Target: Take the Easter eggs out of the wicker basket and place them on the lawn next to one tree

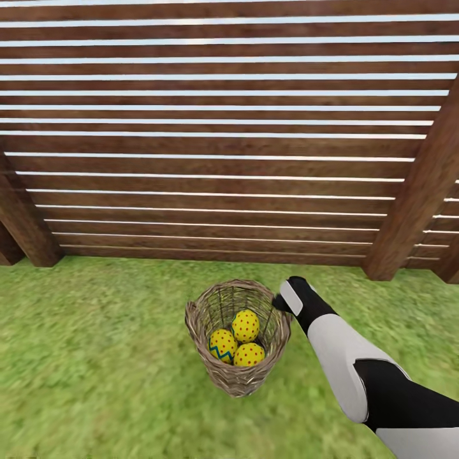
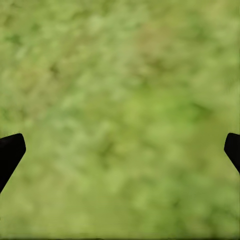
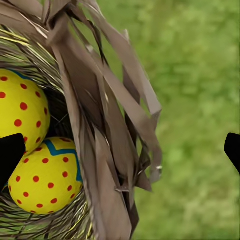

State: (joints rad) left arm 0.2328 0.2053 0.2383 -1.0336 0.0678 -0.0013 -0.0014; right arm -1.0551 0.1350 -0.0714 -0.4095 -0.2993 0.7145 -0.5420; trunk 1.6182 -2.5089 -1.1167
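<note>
The brown wicker basket [image 1: 199, 312] stands upright on the lawn [image 1: 95, 370]. Three yellow Easter eggs with red dots lie inside it: one at the back [image 1: 245, 325], one with a blue zigzag [image 1: 222, 345], one at the front [image 1: 249, 354]. My right gripper [image 1: 285, 302] hovers at the basket's right rim, open. In the right wrist view the right gripper [image 3: 120, 150] straddles the basket wall [image 3: 100, 125], with two eggs [image 3: 20, 110] [image 3: 45, 175] just inside. My left gripper [image 2: 120, 150] is open over bare grass. The tree is out of view.
A tall wooden slatted fence [image 1: 223, 127] closes off the lawn right behind the basket, with thick leaning posts at the left [image 1: 25, 223] and right [image 1: 414, 197]. Grass stretches to both sides of the basket and toward me.
</note>
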